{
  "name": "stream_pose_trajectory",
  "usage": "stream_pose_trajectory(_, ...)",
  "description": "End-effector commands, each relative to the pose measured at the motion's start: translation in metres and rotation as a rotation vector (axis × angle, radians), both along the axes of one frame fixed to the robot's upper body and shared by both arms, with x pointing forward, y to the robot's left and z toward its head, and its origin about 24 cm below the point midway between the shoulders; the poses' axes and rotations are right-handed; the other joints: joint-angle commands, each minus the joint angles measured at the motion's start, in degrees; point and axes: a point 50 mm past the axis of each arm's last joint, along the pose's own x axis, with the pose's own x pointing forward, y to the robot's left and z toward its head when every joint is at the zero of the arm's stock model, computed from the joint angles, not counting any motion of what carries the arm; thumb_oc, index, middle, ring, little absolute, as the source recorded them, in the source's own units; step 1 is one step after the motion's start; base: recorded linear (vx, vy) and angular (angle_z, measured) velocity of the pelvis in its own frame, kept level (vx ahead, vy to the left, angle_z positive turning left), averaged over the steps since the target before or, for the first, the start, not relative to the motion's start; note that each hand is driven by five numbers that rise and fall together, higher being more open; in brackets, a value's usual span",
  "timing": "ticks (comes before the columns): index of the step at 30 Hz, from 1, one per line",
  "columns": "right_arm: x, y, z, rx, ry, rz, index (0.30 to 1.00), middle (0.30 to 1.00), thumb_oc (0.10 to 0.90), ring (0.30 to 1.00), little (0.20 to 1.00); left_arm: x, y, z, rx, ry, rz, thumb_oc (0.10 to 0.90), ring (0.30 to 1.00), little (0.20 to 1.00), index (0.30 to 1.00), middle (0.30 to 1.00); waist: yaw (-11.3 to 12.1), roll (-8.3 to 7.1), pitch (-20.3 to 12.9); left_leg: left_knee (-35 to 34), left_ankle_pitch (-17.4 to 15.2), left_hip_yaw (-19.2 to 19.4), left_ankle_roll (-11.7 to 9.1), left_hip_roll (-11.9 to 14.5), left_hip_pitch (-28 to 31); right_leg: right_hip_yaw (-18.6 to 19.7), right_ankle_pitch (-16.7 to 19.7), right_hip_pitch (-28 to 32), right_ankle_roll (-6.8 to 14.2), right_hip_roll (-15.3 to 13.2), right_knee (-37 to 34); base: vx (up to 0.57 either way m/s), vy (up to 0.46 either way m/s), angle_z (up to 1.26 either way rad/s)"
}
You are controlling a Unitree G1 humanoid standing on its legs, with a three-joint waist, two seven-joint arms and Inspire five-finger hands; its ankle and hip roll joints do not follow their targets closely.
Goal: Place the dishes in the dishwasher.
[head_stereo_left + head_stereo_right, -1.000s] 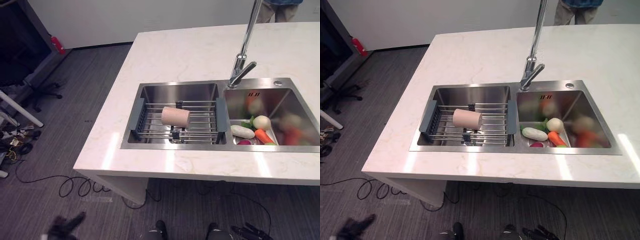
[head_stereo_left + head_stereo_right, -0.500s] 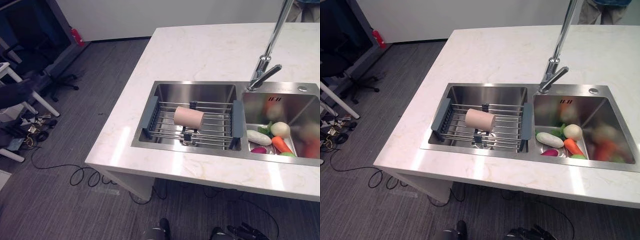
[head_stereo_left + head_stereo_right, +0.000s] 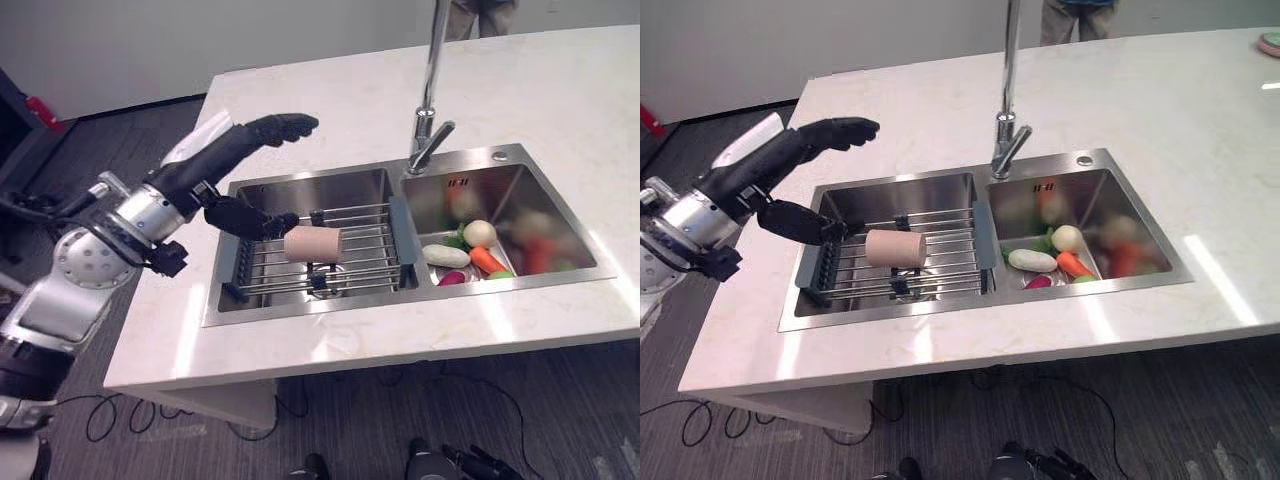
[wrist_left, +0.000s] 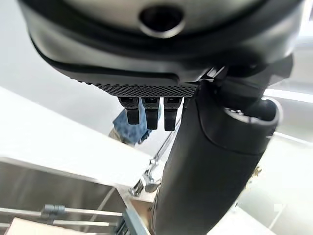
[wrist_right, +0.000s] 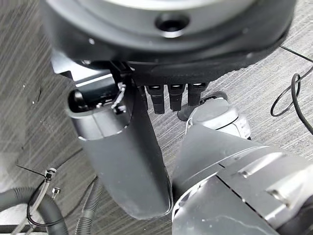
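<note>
- Cup (image 3: 313, 244): pale pink tumbler lying on its side on the wire rack (image 3: 355, 262) that spans the left basin of the sink (image 3: 300, 312).
- Left hand (image 3: 232, 150): fingers extended and relaxed, thumb spread below them, grasping nothing; it hovers over the basin's left rim, near the cup but apart from it.
- Right hand (image 5: 146, 127): hangs low over the grey floor (image 5: 29, 58), fingers straight, holding nothing.
- Handling, judged: the cup looks light and rigid, probably smooth-walled, so it may roll along the rack bars if nudged. If ceramic, it could chip against steel.
- Hold point, judged: around the mid-body, fingers over the top and thumb beneath, or pinched at the open rim.
- Edges: dark grey rack end-pieces stand on both sides of the cup, with basin walls beyond; the faucet (image 3: 432, 90) rises just past the divider.
- Neighbours: vegetables (image 3: 470, 250) lie in the right basin, well apart from the cup.
- Open room: above the rack is free, so a straight lift looks safest; the worktop (image 3: 330, 100) around the sink is bare.
</note>
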Motion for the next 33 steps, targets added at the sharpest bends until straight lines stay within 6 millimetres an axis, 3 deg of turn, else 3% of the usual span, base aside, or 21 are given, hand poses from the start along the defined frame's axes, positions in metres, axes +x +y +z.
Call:
stream_pose_trajectory(1, -0.012, -0.011, 0.002, -0.017, 0.004, -0.033, 0.9, 0.9, 0.8, 0.9, 0.9, 0.002, 0.011, 0.057, -0.041, -0.199, 0.087, 0.8, 0.9, 0.9, 0.9, 0.9, -0.77, 0.88, -1.15, 4.83, -9.43, -1.43, -0.45, 0.49, -0.35, 2.08, -6.66, 2.23, 4.8, -1.21, 2.24, 0.01, -0.009, -0.14)
stream_pose_trajectory(6, -0.018, -0.01, 0.002, -0.015, 0.005, -0.055, 0.9, 0.9, 0.8, 0.9, 0.9, 0.019, 0.019, 0.043, 0.05, -0.132, 0.196, 0.8, 0.9, 0.9, 0.9, 0.9, -2.18, 1.29, -0.68, 4.83, -9.24, -0.69, -0.46, 0.41, -0.81, 3.69, -5.78, 0.65, 5.29, -1.36, 2.24, 0.0, 0.0, -0.15)
stream_pose_trajectory(18, -0.015, -0.016, 0.006, -0.035, -0.039, -0.05, 0.9, 0.9, 0.8, 0.9, 0.9, 0.032, 0.034, 0.016, 0.201, -0.058, 0.315, 0.8, 0.9, 0.9, 0.9, 0.9, -3.9, 2.71, 1.03, 4.83, -8.79, 0.32, -0.44, -0.35, -2.09, 5.16, -4.44, -1.76, 6.16, -2.5, 2.24, -0.01, 0.034, -0.1)
stream_pose_trajectory(33, -0.007, -0.021, 0.012, -0.059, -0.073, -0.02, 0.9, 0.9, 0.8, 0.9, 0.9, 0.04, 0.034, -0.009, 0.184, -0.024, 0.342, 0.8, 0.9, 0.9, 0.9, 0.9, -5.27, 3.48, 3.5, 4.83, -8.66, 0.1, -0.27, -1.52, -3.29, 7.24, -3.56, -3.71, 6.79, -2.96, 2.24, 0.0, 0.018, -0.03)
